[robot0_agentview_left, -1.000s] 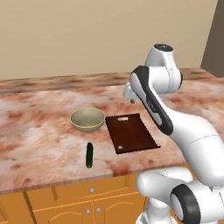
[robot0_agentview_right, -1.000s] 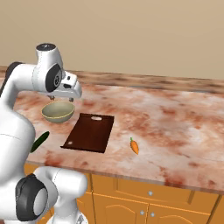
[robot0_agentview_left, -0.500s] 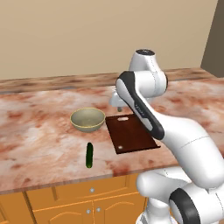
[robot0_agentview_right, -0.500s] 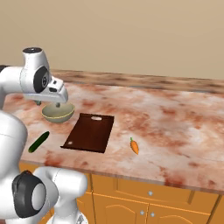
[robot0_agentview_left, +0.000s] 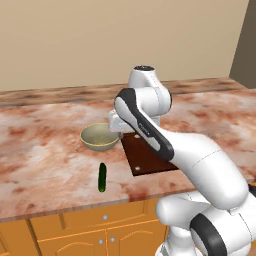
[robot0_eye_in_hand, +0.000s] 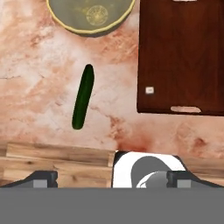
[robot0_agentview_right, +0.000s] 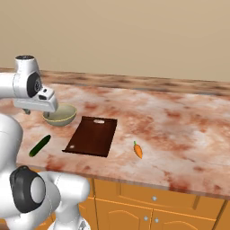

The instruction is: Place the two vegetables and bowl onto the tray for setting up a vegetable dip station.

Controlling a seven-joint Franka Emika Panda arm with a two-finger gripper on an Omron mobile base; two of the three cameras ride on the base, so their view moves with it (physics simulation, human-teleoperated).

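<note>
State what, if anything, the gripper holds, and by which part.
Nothing. The gripper is open and empty above the counter; the cucumber lies untouched on it.

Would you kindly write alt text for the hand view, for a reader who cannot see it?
Looking down on a marbled countertop: a dark green cucumber lies alone beside a dark reddish-brown tray, with a pale bowl at the top edge. The open end effector hangs above the counter, holding nothing.
</note>
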